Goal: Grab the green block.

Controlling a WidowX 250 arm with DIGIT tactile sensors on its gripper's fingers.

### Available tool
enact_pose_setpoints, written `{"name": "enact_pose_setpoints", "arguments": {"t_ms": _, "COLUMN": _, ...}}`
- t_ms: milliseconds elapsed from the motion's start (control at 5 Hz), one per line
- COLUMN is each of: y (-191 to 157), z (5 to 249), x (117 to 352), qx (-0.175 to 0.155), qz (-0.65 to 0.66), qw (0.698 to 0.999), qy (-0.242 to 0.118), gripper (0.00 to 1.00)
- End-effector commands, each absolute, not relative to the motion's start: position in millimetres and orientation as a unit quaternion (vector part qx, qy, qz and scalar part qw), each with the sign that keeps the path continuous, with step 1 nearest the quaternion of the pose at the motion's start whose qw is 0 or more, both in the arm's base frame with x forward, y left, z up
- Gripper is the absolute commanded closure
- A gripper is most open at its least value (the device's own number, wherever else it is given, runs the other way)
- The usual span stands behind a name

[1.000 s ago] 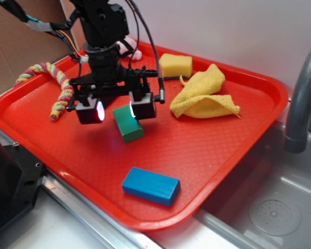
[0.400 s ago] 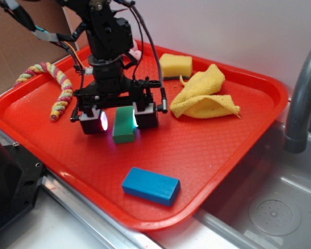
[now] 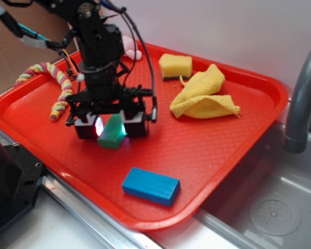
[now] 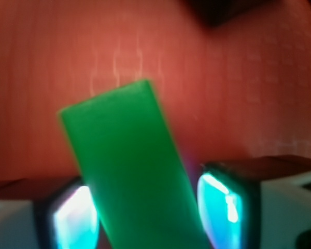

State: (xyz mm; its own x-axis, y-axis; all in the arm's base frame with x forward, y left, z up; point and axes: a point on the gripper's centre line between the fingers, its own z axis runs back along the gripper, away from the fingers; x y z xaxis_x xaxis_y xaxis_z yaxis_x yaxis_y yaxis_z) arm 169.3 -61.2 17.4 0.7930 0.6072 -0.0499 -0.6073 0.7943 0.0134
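**Green block between my pads, grip not yet proven**

My claw (image 3: 112, 126) is low on the red tray (image 3: 217, 150), and the green block (image 3: 113, 132) sits between its two lit pads (image 3: 137, 123). From the exterior view the block is tilted, one corner poking forward toward the tray's near edge, and its lower end seems to rest on or just above the tray surface; I cannot tell which. In the wrist view the green block (image 4: 132, 171) runs slanted between the glowing pads (image 4: 220, 207), close to the one on the left of the picture, with a thin dark gap visible next to the other. So my claw is narrowed around the block, but I cannot tell whether both pads actually press it.

As I judge it, the approach and the straddle are done: I am over the right brick, not the blue block (image 3: 151, 185), which lies well apart nearer the tray's front edge. What is left is to squeeze fully shut and lift to confirm the hold. The skewed angle worries me a little; the block could twist or slip out as I close.

The yellow cloth (image 3: 205, 98), sponge (image 3: 175, 66) and coloured rope (image 3: 56, 85) are clear of my work.
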Motion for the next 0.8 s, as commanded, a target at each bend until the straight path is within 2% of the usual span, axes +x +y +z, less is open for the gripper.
{"name": "enact_pose_setpoints", "arguments": {"t_ms": 0, "y": -132, "z": 36, "x": 148, "qx": -0.027, "qz": 0.055, "qw": 0.998, "qy": -0.021, "gripper": 1.00}}
{"name": "enact_pose_setpoints", "arguments": {"t_ms": 200, "y": -82, "z": 82, "x": 162, "qx": 0.002, "qz": 0.030, "qw": 0.998, "qy": -0.060, "gripper": 1.00}}
{"name": "enact_pose_setpoints", "arguments": {"t_ms": 400, "y": -30, "z": 131, "x": 205, "qx": -0.004, "qz": 0.054, "qw": 0.998, "qy": -0.041, "gripper": 1.00}}
{"name": "enact_pose_setpoints", "arguments": {"t_ms": 600, "y": 25, "z": 174, "x": 208, "qx": -0.027, "qz": 0.081, "qw": 0.996, "qy": -0.008, "gripper": 1.00}}
